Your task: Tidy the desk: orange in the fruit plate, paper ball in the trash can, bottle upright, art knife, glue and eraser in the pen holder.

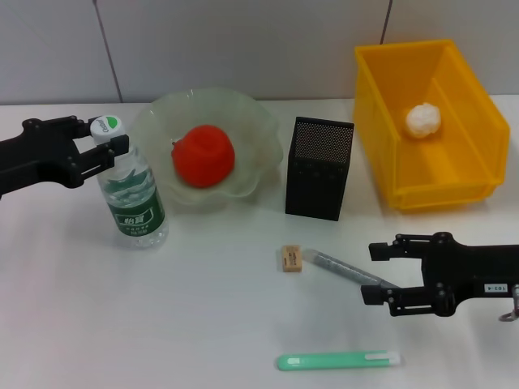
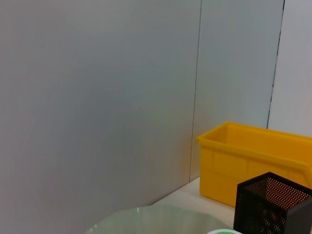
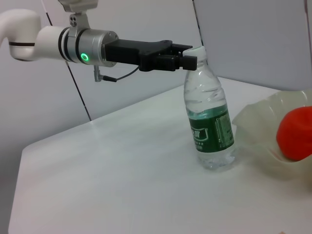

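Note:
The clear water bottle (image 1: 135, 197) stands upright, slightly tilted, left of the fruit plate. My left gripper (image 1: 104, 143) is shut around its neck, just under the green-and-white cap; the right wrist view shows the same grip (image 3: 189, 59) on the bottle (image 3: 209, 127). The orange (image 1: 203, 156) lies in the pale green fruit plate (image 1: 261, 128). A white paper ball (image 1: 423, 119) rests inside the yellow trash can (image 1: 381, 130). An eraser (image 1: 291, 258), a grey glue stick (image 1: 339, 267) and a green art knife (image 1: 336, 361) lie on the table. My right gripper (image 1: 379, 273) is open above the glue's near end.
The black mesh pen holder (image 1: 319, 168) stands between the plate and the trash can. The left wrist view shows the yellow bin (image 2: 253, 165), the pen holder (image 2: 273, 204) and the plate rim (image 2: 146, 217) before a grey wall.

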Action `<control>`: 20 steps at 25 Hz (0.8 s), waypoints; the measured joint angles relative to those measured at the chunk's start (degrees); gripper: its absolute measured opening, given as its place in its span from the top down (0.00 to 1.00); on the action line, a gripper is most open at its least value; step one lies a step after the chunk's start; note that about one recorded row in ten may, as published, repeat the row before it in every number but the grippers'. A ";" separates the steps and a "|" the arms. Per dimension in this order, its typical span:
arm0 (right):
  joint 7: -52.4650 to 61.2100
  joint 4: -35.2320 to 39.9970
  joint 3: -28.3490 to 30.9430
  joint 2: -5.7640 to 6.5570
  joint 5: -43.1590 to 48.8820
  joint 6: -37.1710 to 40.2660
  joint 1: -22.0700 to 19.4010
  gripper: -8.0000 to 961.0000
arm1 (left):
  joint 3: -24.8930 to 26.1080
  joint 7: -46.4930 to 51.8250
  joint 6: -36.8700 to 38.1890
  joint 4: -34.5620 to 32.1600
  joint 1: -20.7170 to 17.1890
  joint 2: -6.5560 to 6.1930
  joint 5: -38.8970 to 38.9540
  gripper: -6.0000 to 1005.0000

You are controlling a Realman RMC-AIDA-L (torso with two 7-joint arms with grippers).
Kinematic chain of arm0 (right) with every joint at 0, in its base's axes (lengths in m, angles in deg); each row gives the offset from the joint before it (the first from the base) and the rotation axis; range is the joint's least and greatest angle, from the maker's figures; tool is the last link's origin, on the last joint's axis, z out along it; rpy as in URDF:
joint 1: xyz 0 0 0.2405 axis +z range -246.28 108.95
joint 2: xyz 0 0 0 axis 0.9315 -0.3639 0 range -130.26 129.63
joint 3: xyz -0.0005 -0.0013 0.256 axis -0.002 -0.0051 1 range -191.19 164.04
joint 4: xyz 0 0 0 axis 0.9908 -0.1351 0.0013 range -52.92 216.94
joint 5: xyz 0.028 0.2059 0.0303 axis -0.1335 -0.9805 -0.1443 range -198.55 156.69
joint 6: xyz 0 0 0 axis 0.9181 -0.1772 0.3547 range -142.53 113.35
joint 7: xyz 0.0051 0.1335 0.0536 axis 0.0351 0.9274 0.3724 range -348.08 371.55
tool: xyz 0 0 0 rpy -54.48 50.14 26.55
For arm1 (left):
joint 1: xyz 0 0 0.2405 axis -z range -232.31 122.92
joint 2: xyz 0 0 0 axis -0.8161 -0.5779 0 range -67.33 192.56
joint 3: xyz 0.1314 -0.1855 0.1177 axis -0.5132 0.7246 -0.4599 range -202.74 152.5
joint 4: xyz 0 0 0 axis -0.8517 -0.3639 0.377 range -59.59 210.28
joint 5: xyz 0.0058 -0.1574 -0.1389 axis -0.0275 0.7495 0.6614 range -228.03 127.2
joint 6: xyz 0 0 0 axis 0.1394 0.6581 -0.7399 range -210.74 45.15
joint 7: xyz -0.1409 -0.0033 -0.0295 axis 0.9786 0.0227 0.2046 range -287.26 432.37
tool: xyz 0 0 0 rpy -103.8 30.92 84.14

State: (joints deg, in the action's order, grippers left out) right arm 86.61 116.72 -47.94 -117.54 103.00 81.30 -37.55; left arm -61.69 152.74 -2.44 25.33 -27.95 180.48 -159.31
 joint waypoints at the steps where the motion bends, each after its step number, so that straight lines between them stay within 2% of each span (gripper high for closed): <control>1: 0.00 0.00 0.00 0.02 0.00 0.00 0.01 0.21 | -0.01 0.07 -0.02 0.02 0.03 0.00 -0.04 0.56; 3: 0.00 0.00 0.00 0.06 0.00 0.00 0.05 0.21 | -0.01 0.16 -0.09 0.11 0.12 0.00 -0.20 0.55; 20: 0.00 0.00 0.00 0.16 0.00 0.00 0.34 0.21 | -0.08 -0.08 0.26 0.19 0.25 0.09 -0.39 0.20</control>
State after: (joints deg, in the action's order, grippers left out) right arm 86.61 116.72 -47.94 -117.38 103.00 81.30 -37.21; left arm -61.77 152.66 -2.18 25.52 -27.70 180.57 -159.70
